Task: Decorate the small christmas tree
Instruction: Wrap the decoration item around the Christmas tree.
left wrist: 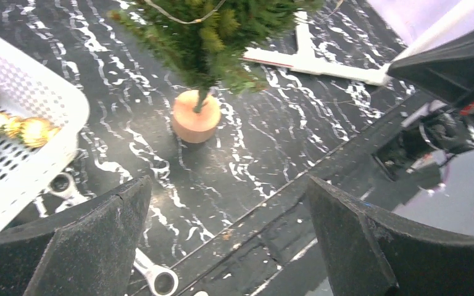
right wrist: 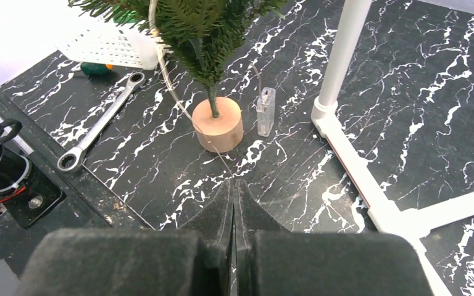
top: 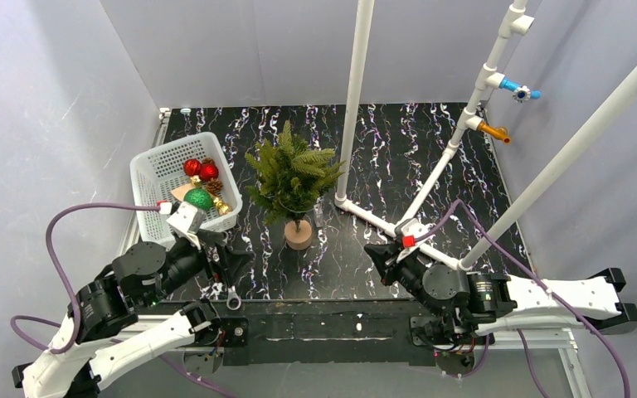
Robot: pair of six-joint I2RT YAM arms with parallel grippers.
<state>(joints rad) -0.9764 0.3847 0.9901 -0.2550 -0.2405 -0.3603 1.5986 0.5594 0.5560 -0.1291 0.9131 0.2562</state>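
Note:
The small christmas tree stands upright mid-table on its round tan base; the left wrist view shows the base and the right wrist view shows it too. A thin wire runs from the branches down past the base to my right gripper, which is shut with the wire meeting its tips. A clear battery box stands beside the base. My left gripper hangs open and empty over the table's front edge, left of the tree.
A white basket left of the tree holds red balls, a green ornament, gold bells and a pine cone. A wrench lies near the front edge. White pipe frame rises right of the tree.

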